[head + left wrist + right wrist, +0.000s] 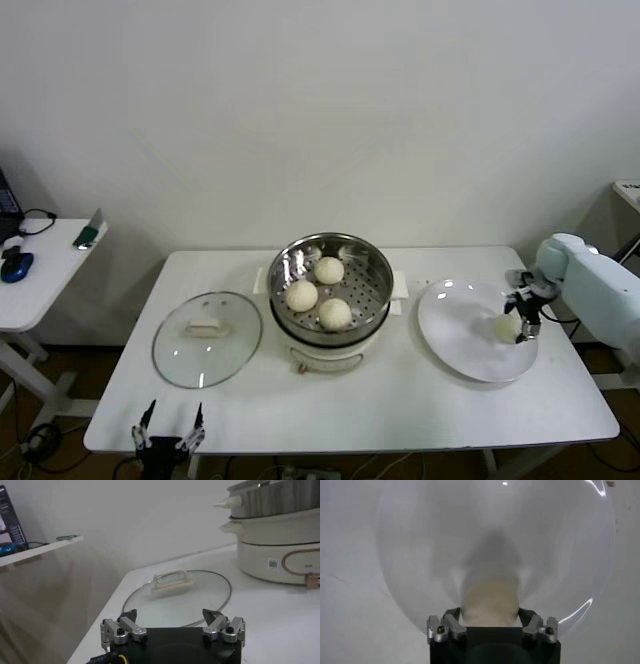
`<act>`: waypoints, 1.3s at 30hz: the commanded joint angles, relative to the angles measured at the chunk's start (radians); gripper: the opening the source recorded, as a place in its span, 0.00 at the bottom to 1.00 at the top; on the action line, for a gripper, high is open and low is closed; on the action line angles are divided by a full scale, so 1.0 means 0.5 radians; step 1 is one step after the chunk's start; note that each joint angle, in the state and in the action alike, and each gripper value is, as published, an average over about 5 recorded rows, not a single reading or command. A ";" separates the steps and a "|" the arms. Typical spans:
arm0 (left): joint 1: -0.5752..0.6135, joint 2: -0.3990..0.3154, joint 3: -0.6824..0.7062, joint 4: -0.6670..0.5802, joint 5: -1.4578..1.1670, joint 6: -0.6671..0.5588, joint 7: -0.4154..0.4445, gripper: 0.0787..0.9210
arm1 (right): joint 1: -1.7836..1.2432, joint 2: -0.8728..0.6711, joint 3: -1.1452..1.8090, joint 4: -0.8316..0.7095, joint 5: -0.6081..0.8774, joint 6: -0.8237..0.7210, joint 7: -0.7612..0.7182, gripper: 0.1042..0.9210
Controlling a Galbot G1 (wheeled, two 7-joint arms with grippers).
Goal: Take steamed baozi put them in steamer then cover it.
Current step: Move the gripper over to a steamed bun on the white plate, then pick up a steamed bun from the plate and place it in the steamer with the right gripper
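- 3 steamed baozi [318, 294] sit in the steamer [372, 293], on its perforated floor, close together near the middle.
- 4th baozi [507, 326] is on the white plate [460, 340], toward the plate's right side; the plate lies right of the steamer, apart from it.
- Right gripper [522, 318] is at that bun: in the right wrist view a finger [451, 622] stands at each side of the bun [489, 602], jaws still wide open, just starting to close on it.
- Steamer stands uncovered at table [400, 400] centre.
- Cover [207, 338] lies flat on the table left of the steamer, white handle up, just beside the base.
- Left gripper [168, 430] hangs at the table's front-left edge, jaws spread, gripping nothing; the cover [177, 592] is beyond its fingertips.
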 commanded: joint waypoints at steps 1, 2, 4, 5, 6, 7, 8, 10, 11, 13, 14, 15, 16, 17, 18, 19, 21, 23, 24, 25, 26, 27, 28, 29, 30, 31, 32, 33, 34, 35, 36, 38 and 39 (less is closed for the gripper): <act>0.008 -0.004 0.000 -0.009 -0.001 0.001 0.004 0.88 | 0.001 0.051 0.011 -0.068 -0.023 0.010 -0.041 0.78; 0.008 -0.005 0.000 -0.009 -0.001 0.001 0.003 0.88 | 0.007 0.050 0.008 -0.065 -0.018 0.008 -0.047 0.78; 0.008 -0.005 0.001 -0.010 -0.001 0.000 0.003 0.88 | 0.020 0.046 0.001 -0.061 -0.007 0.006 -0.057 0.76; 0.008 -0.005 0.001 -0.010 -0.001 0.000 0.003 0.88 | 0.027 0.044 -0.001 -0.057 0.003 0.003 -0.060 0.75; 0.008 -0.006 0.001 -0.011 -0.001 -0.001 0.002 0.88 | 0.035 0.039 -0.005 -0.049 0.015 -0.001 -0.062 0.74; 0.008 -0.007 0.002 -0.011 -0.001 -0.003 0.002 0.88 | 0.043 0.032 -0.012 -0.038 0.029 -0.007 -0.063 0.73; 0.009 -0.008 0.002 -0.012 -0.001 -0.004 0.002 0.88 | 0.055 0.022 -0.025 -0.021 0.052 -0.016 -0.065 0.73; 0.010 -0.009 0.004 -0.013 -0.003 -0.007 0.001 0.88 | 0.097 0.001 -0.070 0.028 0.122 -0.040 -0.068 0.73; 0.011 -0.008 0.005 -0.014 -0.004 -0.009 0.000 0.88 | 0.127 -0.010 -0.102 0.055 0.175 -0.061 -0.070 0.72; 0.011 -0.007 0.009 -0.016 -0.006 -0.011 0.000 0.88 | 0.226 -0.031 -0.207 0.128 0.324 -0.111 -0.071 0.72; 0.011 -0.007 0.011 -0.017 -0.008 -0.012 0.001 0.88 | 0.290 -0.039 -0.273 0.167 0.408 -0.138 -0.070 0.72; 0.011 -0.006 0.014 -0.018 -0.008 -0.011 0.002 0.88 | 0.365 -0.045 -0.350 0.211 0.488 -0.169 -0.068 0.72; 0.012 -0.006 0.019 -0.022 -0.007 -0.010 0.004 0.88 | 0.461 -0.047 -0.446 0.261 0.589 -0.201 -0.064 0.72; 0.013 -0.006 0.023 -0.028 -0.006 -0.008 0.006 0.88 | 0.550 -0.044 -0.542 0.307 0.688 -0.234 -0.059 0.72; 0.015 -0.005 0.028 -0.035 -0.004 -0.006 0.007 0.88 | 0.641 -0.035 -0.638 0.342 0.791 -0.262 -0.056 0.72; 0.015 -0.004 0.034 -0.042 -0.002 -0.002 0.009 0.88 | 0.749 -0.017 -0.753 0.377 0.899 -0.295 -0.054 0.71; 0.013 -0.002 0.051 -0.054 0.001 0.004 0.012 0.88 | 0.960 0.040 -0.957 0.417 1.106 -0.336 -0.057 0.72; 0.003 0.001 0.076 -0.056 0.007 0.007 0.015 0.88 | 1.166 0.118 -1.145 0.432 1.286 -0.360 -0.062 0.72; -0.003 0.000 0.091 -0.056 0.013 0.006 0.018 0.88 | 1.251 0.162 -1.225 0.436 1.369 -0.368 -0.062 0.72; -0.010 -0.001 0.105 -0.055 0.018 0.005 0.021 0.88 | 1.329 0.212 -1.305 0.442 1.452 -0.380 -0.062 0.72; -0.017 -0.003 0.117 -0.055 0.023 0.004 0.025 0.88 | 1.389 0.253 -1.364 0.450 1.512 -0.393 -0.062 0.71; -0.023 -0.004 0.127 -0.055 0.028 0.003 0.028 0.88 | 1.443 0.299 -1.424 0.463 1.581 -0.409 -0.061 0.71; -0.028 -0.006 0.136 -0.056 0.031 0.004 0.031 0.88 | 1.492 0.348 -1.480 0.479 1.650 -0.426 -0.059 0.72; -0.033 -0.005 0.144 -0.057 0.032 0.004 0.031 0.88 | 1.524 0.390 -1.518 0.497 1.713 -0.444 -0.056 0.72; -0.037 -0.003 0.150 -0.057 0.033 0.005 0.030 0.88 | 1.547 0.428 -1.545 0.517 1.773 -0.462 -0.048 0.72; -0.041 -0.001 0.156 -0.056 0.034 0.005 0.029 0.88 | 1.565 0.468 -1.570 0.538 1.837 -0.481 -0.036 0.72; -0.044 0.001 0.160 -0.056 0.035 0.004 0.027 0.88 | 1.574 0.503 -1.584 0.558 1.893 -0.501 -0.022 0.72; -0.045 0.003 0.162 -0.056 0.035 0.003 0.026 0.88 | 1.581 0.539 -1.596 0.576 1.947 -0.522 -0.006 0.72; -0.046 0.005 0.163 -0.056 0.034 0.002 0.026 0.88 | 1.585 0.575 -1.608 0.592 1.994 -0.539 0.009 0.72; -0.045 0.009 0.163 -0.057 0.031 0.000 0.026 0.88 | 1.589 0.612 -1.621 0.604 2.033 -0.552 0.020 0.72; -0.045 0.013 0.161 -0.059 0.028 -0.001 0.025 0.88 | 1.592 0.650 -1.638 0.615 2.068 -0.563 0.031 0.72; -0.043 0.025 0.155 -0.059 0.020 -0.005 0.024 0.88 | 1.603 0.728 -1.688 0.636 2.128 -0.575 0.047 0.72; -0.043 0.033 0.152 -0.058 0.017 -0.007 0.023 0.88 | 1.608 0.765 -1.716 0.646 2.157 -0.579 0.054 0.72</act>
